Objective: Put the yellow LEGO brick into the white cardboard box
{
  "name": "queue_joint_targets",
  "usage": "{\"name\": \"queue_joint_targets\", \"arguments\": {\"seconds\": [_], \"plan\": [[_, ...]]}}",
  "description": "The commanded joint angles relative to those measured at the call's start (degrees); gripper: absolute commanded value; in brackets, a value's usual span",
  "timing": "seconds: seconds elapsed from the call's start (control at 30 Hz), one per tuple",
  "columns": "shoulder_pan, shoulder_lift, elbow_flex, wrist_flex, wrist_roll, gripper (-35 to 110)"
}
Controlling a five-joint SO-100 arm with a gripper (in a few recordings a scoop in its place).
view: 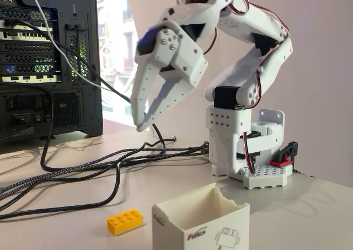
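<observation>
A small orange-yellow studded yellow LEGO brick [125,221] lies on the pale table [66,228], just left of the torn-rimmed white cardboard box [201,223]. Above, the white arm's gripper [148,119] hangs empty, fingers fully shut. Black cables [83,170] trail toward a computer tower [47,62] by a bright window [116,51].

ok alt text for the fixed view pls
A white robot arm's pincer hangs shut and empty above dark cables, well short of a yellow LEGO brick lying on the table beside an open white cardboard box.
</observation>
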Motion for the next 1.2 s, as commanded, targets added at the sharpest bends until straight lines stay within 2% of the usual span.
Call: {"name": "queue_joint_targets", "arguments": {"seconds": [0.0, 0.17, 0.27, 0.57, 0.67, 0.8, 1.0, 1.17], "plan": [[2.4, -4.8, -8.6, -1.5, 7.5, -9], [4.7, -7.3, -8.3, -2.2, 24.3, -5], [5.3, -7.9, -6.7, -4.0, 28.7, -5], [6.0, -10.7, 1.5, -11.1, 51.0, 4], [5.5, -14.2, 1.1, -9.1, 54.6, 13], [5.7, -18.1, 0.1, -8.3, 57.5, 14], [4.9, -24.1, -5.6, -0.1, 64.0, 12], [2.1, -27.9, -8.2, 2.0, 70.4, 12]]}}
